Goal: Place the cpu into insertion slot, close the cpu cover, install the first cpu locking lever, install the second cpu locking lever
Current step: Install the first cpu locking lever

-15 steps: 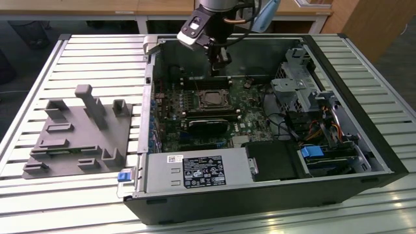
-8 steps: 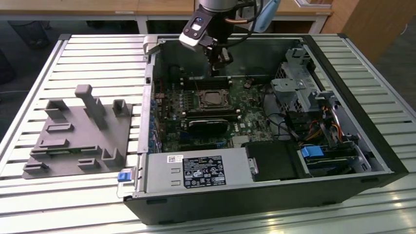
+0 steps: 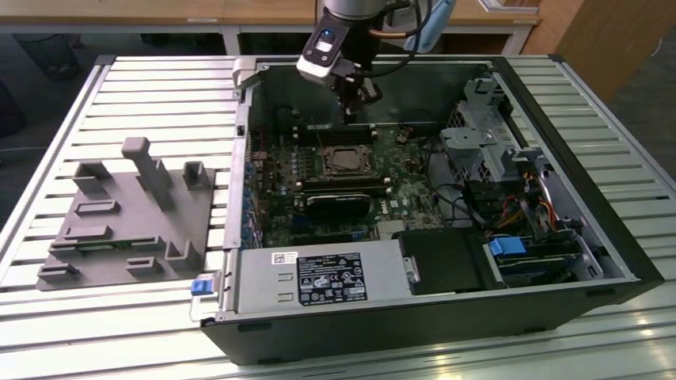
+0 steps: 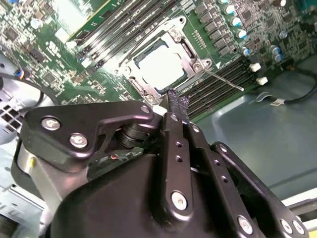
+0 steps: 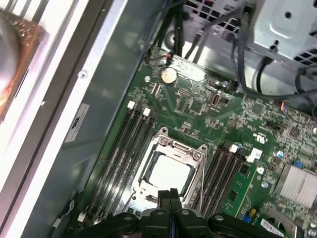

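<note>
Second wrist view: jaws closed, empty, near the cover [image 4: 192,55], which lies over the cpu [image 4: 158,64]. The lever [image 4: 224,80] looks unlatched; press it down squarely, then hook it sideways.

In the first wrist view the tool [image 5: 171,193] hides one edge of the cpu cover [image 5: 197,161]; the exterior view crops the arm [image 3: 354,12]

Top of cpu [image 5: 170,174]: smooth bare silvery metal, v. bright sheen. The cpu cover [image 5: 181,145]: stamped silvery metal, duller, satin. The circuit board [image 5: 198,104]: green, lacquered, slight gloss. The hand [image 4: 177,101]: black, satin finish, w/ shiny steel screw heads. The case [image 3: 444,328]: black matt shell outside, grey sheet metal inside. The counter [image 3: 148,87]: pale ribbed metal slats, soft sheen. The fixture block [image 3: 127,222]: grey matt plastic.
</note>
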Tool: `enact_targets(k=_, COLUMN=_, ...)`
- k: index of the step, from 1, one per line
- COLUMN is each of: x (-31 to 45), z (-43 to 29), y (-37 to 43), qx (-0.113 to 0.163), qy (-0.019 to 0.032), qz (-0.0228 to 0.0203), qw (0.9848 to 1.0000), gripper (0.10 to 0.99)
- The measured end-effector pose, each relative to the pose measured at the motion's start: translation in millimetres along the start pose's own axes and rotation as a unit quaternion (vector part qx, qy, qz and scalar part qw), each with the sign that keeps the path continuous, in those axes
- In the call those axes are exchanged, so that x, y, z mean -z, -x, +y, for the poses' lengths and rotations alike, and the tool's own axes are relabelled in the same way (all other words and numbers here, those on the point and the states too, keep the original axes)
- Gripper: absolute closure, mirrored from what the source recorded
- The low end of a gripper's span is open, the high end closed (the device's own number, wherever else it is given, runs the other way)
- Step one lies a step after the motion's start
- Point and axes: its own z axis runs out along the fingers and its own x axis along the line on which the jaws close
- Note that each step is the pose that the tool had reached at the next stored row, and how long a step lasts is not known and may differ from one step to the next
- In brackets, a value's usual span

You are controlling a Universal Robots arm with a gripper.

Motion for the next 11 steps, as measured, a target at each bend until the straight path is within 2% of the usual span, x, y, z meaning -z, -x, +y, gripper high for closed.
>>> enact_targets(k=5, x=0.0, z=0.0, y=0.0, qx=0.031, qy=0.0004, qz=0.001, qw=0.9995, gripper=0.98)
enact_targets(k=11, x=0.0, z=0.0, y=0.0, qx=0.064, qy=0.0008, qz=0.0021, qw=0.998, gripper=0.98)
